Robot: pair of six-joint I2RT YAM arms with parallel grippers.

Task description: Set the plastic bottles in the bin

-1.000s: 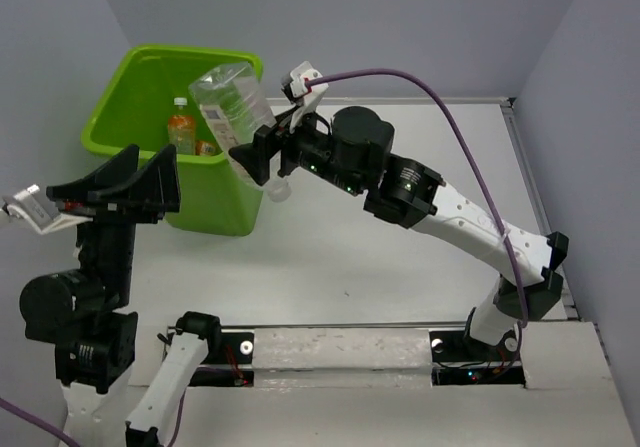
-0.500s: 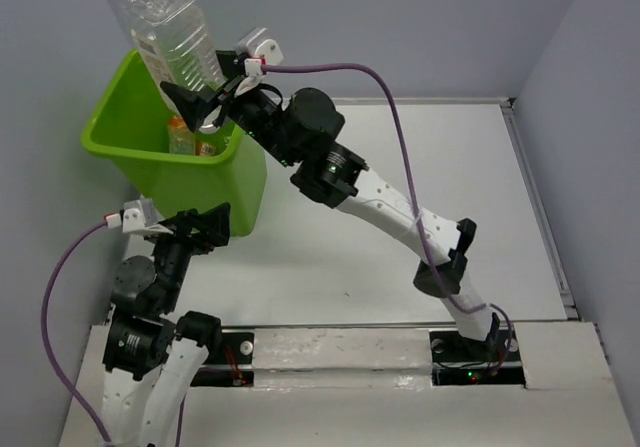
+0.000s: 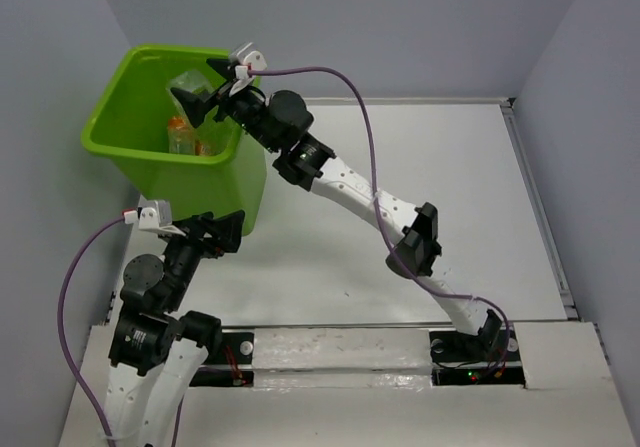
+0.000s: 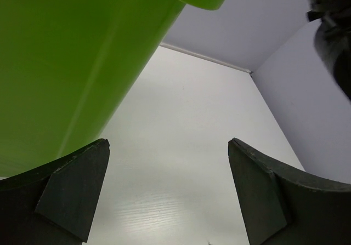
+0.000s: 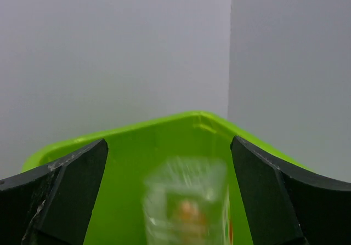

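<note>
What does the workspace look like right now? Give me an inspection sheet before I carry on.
Surface: white table, no bottles seen on it.
Job's things: green bin at the far left corner; orange bottle inside; clear bottle blurred, over the bin's interior, touching neither finger.
Clutter: nothing seen.
End effectors: right end effector open above the bin; left end effector open, empty, beside the bin's near wall.
Cables: purple cable on the right arm; second purple cable on the left arm.
Surroundings: grey walls.

Robot lab cell, plain grey partition walls point(image 3: 400, 27), white tabletop point(image 3: 450, 187)
</note>
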